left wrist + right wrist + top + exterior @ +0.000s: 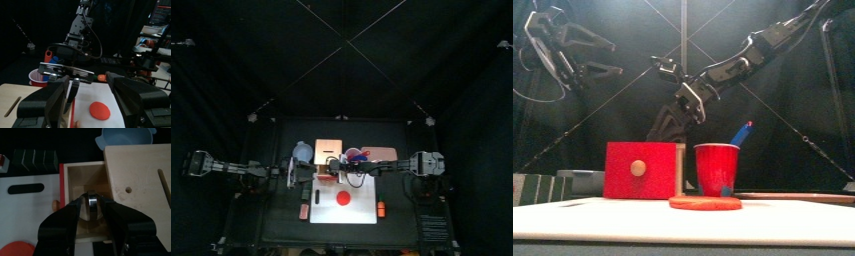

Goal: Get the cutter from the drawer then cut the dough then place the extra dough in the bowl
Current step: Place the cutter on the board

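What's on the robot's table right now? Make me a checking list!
Surface: white board on the black table; no spills seen.
Job's things: cutter in the open drawer of the box; dough flat and uncut on the board; bowl beside the box, no dough in it.
Clutter: red cup with a blue knife; sushi roll.
Grippers: right gripper has its fingers closed on the cutter; left gripper open, over the board's left side.
Cables: nothing seen on the table.
Surroundings: black curtains.
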